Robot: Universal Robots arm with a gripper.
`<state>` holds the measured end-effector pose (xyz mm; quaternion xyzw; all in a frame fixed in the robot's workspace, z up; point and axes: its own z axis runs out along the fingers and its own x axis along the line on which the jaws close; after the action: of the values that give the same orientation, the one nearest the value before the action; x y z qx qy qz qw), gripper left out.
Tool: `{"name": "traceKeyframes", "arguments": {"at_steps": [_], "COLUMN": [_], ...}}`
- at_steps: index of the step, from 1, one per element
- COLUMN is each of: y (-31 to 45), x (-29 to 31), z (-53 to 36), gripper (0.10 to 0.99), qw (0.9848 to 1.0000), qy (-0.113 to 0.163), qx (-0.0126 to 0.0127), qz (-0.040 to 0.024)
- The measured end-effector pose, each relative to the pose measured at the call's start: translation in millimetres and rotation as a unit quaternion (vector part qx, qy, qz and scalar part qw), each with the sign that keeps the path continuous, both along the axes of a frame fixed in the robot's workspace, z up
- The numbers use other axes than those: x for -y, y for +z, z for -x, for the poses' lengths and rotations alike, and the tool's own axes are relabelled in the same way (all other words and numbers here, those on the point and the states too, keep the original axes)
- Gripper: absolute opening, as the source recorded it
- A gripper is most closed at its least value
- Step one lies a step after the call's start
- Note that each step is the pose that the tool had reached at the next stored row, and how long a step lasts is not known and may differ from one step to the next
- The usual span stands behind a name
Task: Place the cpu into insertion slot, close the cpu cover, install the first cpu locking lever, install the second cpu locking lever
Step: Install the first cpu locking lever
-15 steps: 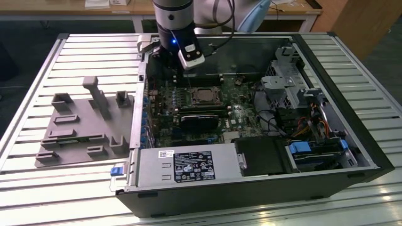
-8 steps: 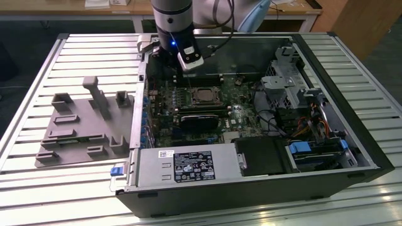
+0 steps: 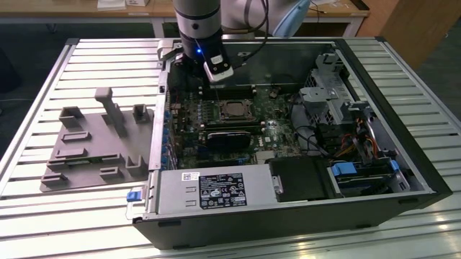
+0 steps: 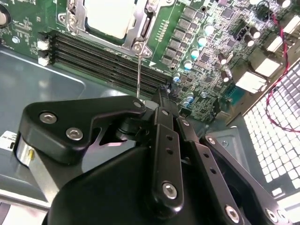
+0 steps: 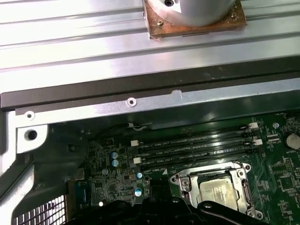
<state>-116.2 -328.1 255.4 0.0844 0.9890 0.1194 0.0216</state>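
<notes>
The cpu (image 4: 110,16) lies in the insertion slot of the green motherboard, its pale metal top showing through the window of the cpu cover (image 4: 143,26), which is down over it. The cpu (image 5: 220,191) and its silvery frame also show in the first wrist view, and the cpu (image 3: 234,109) sits mid-board in the exterior view. A thin metal locking lever (image 4: 139,70) stands up from the socket's corner. Its free end reaches the black fingertips of my gripper (image 4: 161,99). The gripper (image 3: 209,75) hangs over the case's back part, beyond the socket, its fingers drawn together.
Black memory slots (image 4: 103,61) run between the socket and the gripper. The case's back wall (image 5: 140,89) is close behind. A black card (image 3: 230,140), a power supply (image 3: 216,189) and a drive cage (image 3: 331,102) crowd the case. A grey fixture plate (image 3: 94,145) lies on the exterior view's left.
</notes>
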Motion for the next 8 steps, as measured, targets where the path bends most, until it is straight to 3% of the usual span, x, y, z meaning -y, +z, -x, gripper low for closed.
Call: {"name": "traceKeyframes", "arguments": {"at_steps": [8], "y": [-1.6], "x": [0.0], "z": [-5.1], "gripper": [0.102], "qw": [1.0000], "qy": [0.001], "qx": [-0.0001], "qz": [-0.0013]}}
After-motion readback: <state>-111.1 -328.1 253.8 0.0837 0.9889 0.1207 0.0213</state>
